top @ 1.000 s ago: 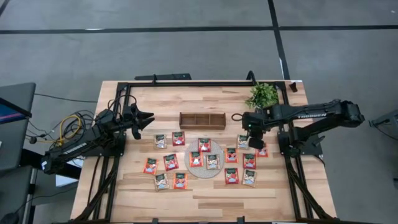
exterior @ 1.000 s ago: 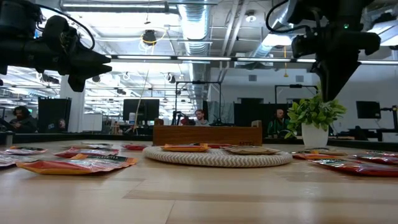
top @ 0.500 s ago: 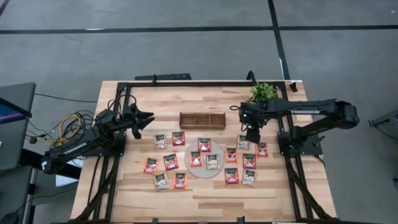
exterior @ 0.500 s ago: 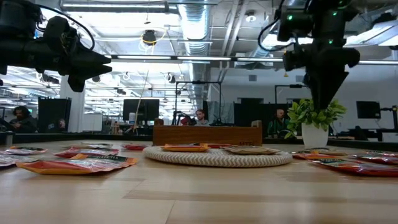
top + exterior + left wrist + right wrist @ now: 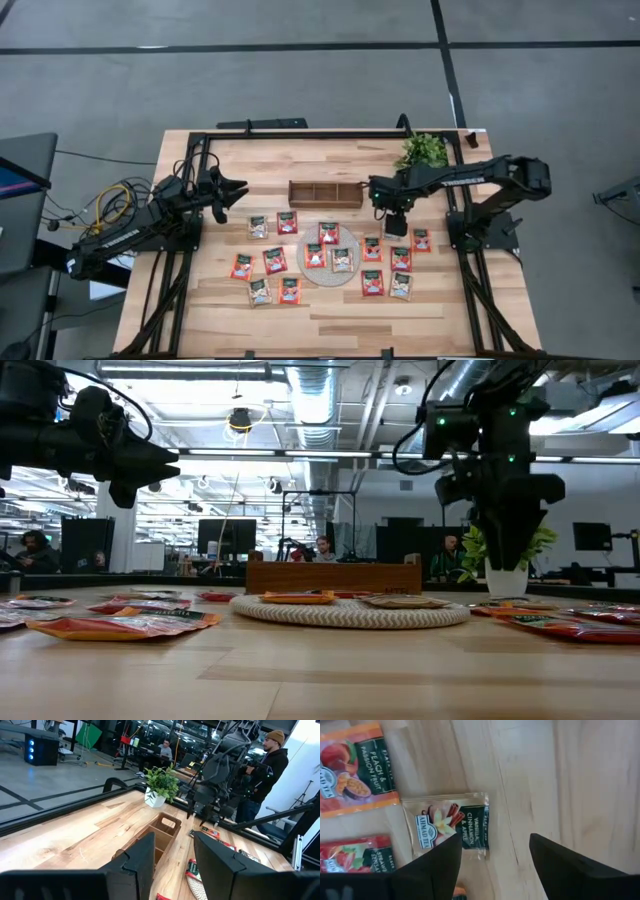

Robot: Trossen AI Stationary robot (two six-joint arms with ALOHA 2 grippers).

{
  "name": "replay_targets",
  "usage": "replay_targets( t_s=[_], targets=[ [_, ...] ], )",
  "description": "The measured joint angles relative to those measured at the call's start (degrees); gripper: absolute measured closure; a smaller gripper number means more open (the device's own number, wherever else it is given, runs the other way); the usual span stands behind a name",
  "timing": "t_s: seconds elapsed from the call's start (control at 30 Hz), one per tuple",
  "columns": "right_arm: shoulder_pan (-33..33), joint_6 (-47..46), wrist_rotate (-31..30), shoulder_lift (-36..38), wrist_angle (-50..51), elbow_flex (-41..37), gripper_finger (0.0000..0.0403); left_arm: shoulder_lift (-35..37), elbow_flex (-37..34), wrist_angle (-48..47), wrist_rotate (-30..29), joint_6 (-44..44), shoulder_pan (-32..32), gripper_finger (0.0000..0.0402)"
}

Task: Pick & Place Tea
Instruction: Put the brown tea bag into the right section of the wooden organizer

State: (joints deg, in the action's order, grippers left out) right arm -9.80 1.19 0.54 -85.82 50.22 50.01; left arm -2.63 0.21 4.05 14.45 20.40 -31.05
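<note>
Since a second ago your right gripper [image 5: 392,213] has moved slightly left and come down, still over the right-hand sachets, and its jaws have spread; they now stand wide with nothing between them. Your left gripper [image 5: 238,190] has not shifted: it hangs above the left part of the table [image 5: 330,310], jaws parted and empty.

From above you see the tea sachets [image 5: 287,222] lying flat across the table's middle, in a cluster left of the round mat [image 5: 331,254], three on the mat, and a cluster to its right. That view cannot give you the labels. Your right wrist camera can: a pale vanilla cinnamon sachet [image 5: 448,823] lies directly under the open fingers [image 5: 432,865], with a peach and passion fruit one [image 5: 355,766] beside it and a red one [image 5: 355,855] next to that.

Only the low view tells you height: the right gripper [image 5: 503,555] hangs clear of the table, in front of the potted plant [image 5: 505,555] at the far right corner. The left wrist camera shows a person [image 5: 265,770] standing beyond the table's right edge.
</note>
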Motion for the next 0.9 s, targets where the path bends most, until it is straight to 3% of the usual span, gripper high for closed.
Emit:
replay_targets(
  t_s=[0.63, 0.9],
  targets=[
    [-0.5, -1.62, 0.0, -0.77, -11.02, -9.24, 0.0191, 0.01, 0.0, -0.07, 0.01, -0.15, 0.0, 0.0273],
    [-1.64, -2.75, 2.5, -0.66, -11.65, -9.72, 0.0191, 0.0, 0.0, -0.09, 0.01, -0.09, 0.0, 0.0273]
  ],
)
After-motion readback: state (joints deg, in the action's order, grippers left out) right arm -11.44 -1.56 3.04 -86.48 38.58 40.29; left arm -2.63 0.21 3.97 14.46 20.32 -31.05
